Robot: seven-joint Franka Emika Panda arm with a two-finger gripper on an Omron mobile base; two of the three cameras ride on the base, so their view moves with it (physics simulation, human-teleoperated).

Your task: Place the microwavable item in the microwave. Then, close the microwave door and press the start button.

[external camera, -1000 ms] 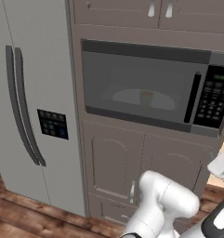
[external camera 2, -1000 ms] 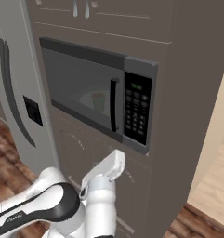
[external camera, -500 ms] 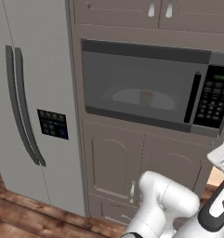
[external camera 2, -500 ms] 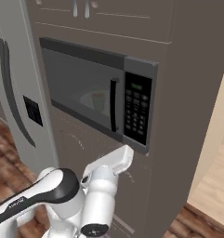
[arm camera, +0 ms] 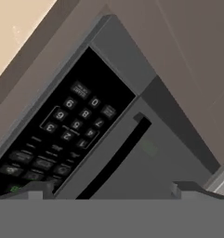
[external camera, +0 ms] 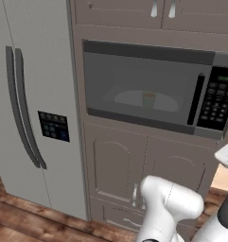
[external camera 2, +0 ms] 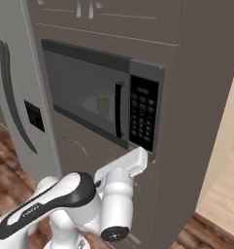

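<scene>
With the black-framed glass microwave door [external camera: 144, 92] shut on the small green cup [external camera: 148, 99], the black keypad panel [arm camera: 62, 135] lies straight ahead of the jaws, whose spread I cannot tell

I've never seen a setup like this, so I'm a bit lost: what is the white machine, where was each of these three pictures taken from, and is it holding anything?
It is a white robot arm on a driving base, in a computer-drawn kitchen. Two pictures come from cameras on the base, behind the arm to its left and right. The third comes from a camera on the hand itself, tilted, looking at the microwave's keypad. The microwave sits in the cabinets beside a grey fridge. The microwave door is closed, and a small green cup shows faintly through the glass. Nothing shows between the hand's finger tips, which stand apart.
</scene>
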